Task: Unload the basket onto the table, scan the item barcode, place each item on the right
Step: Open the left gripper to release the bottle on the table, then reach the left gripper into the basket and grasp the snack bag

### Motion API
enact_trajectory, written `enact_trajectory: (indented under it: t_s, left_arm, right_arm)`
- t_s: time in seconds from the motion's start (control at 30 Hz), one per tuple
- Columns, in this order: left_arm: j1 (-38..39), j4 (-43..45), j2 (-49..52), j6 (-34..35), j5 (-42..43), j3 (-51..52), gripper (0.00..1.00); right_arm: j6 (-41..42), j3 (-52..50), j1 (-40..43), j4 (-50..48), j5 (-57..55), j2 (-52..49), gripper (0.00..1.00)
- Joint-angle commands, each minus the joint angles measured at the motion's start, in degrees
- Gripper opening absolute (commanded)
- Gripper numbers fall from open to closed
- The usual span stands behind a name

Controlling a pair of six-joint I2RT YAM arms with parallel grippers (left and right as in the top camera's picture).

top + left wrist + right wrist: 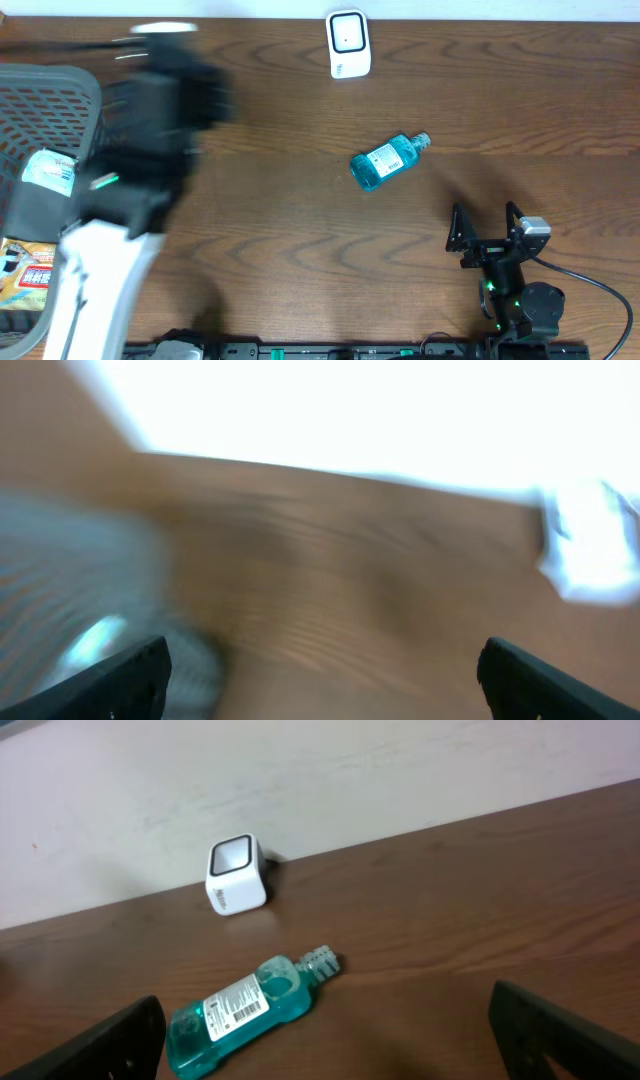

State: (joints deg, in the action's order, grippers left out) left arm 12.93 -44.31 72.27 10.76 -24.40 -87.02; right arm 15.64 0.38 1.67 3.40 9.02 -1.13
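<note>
Tabletop [300, 250]: basket [50, 90] left, scanner [348, 44] beyond bottle [385, 162].

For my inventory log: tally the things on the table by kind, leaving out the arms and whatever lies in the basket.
teal bottle: 1
white scanner: 1
grey basket: 1
Total: 3

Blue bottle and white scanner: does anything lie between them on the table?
No. Between the blue bottle and the white scanner there is only bare wooden table. The overhead view shows this, and the right wrist view agrees.
</note>
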Motion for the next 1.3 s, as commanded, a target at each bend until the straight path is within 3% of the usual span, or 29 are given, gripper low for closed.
enact_trajectory:
  t_s: [0.0,0.1,0.23,0.4,0.67,0.97,1.27]
  left_arm:
    - [-15.1,-3.0,-4.1,16.0,-3.2,-0.4,0.98]
    - [-28.2,-6.6,-4.7,21.4,1.4,-0.3,0.98]
    - [-43.4,-11.1,-1.5,23.3,8.7,0.9,0.98]
    - [-53.6,-18.1,6.2,32.8,9.0,1.7,0.98]
    - [-60.4,-25.2,23.5,33.9,8.9,1.7,0.98]
    - [-63.3,-26.0,39.2,33.7,8.3,1.7,0.98]
    - [-63.3,-20.9,44.5,33.4,8.1,4.9,0.98]
  right_arm:
    - [-0.9,-0.1,-0.3,0.2,-0.1,0.0,0.99]
    - [-0.9,-0.1,-0.3,0.2,-0.1,0.0,0.99]
    - [-0.9,-0.1,-0.3,0.2,-0.1,0.0,0.99]
    - [-0.9,-0.1,-0.3,0.2,-0.1,0.0,0.99]
    - [-0.9,-0.1,-0.3,0.2,-0.1,0.0,0.99]
    - [-0.9,-0.1,-0.3,0.2,-0.1,0.0,0.99]
    - [-0.9,-0.1,-0.3,0.2,-0.1,0.0,0.99]
